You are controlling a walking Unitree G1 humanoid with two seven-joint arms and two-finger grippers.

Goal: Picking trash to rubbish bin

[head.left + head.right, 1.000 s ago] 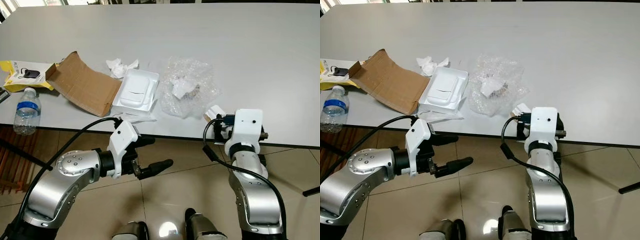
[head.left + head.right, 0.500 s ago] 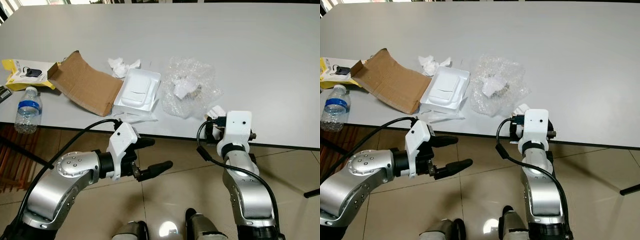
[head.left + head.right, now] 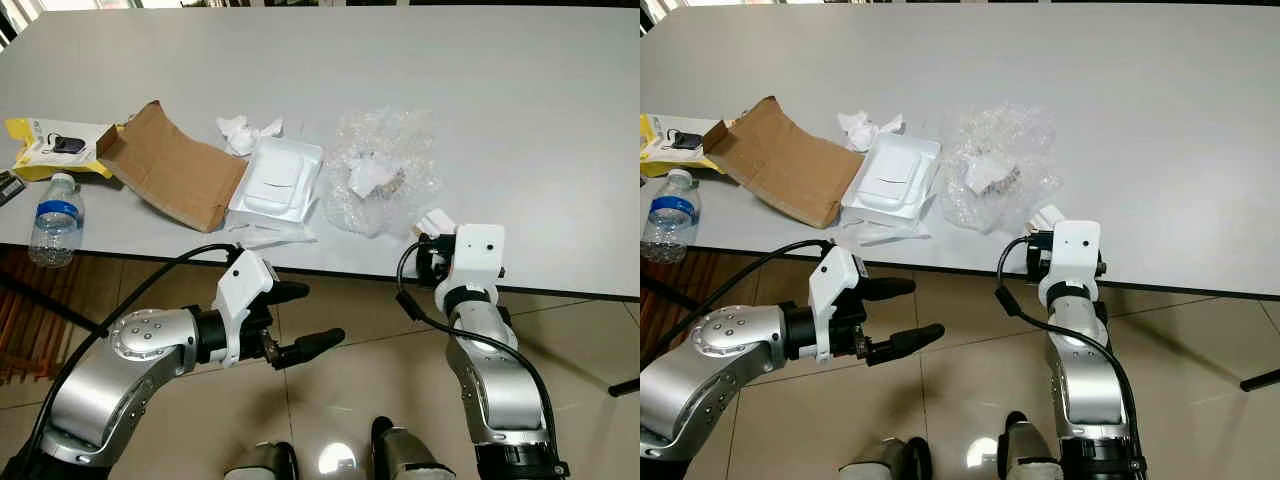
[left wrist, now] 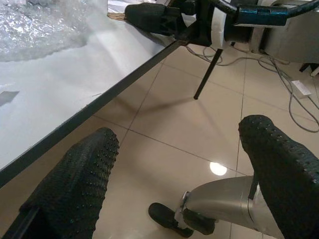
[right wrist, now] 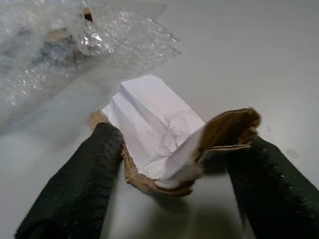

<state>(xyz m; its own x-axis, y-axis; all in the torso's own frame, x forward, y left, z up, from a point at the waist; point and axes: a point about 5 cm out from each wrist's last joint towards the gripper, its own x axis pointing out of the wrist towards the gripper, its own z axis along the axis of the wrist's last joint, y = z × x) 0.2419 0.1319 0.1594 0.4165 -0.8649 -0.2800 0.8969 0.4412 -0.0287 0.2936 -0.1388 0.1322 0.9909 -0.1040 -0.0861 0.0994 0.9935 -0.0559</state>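
Right tool (image 5: 172, 164) straddles the crumpled paper scrap (image 5: 159, 134) on the tabletop (image 3: 520, 110), fingers open; closing comes next.

brown cardboard flap (image 3: 172, 168), yellow packet (image 3: 45, 150), white tray (image 3: 275, 182)

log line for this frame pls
phase: grasp | right gripper: fingers around paper scrap at table edge beside bubble wrap | left gripper: open, idle in front of table
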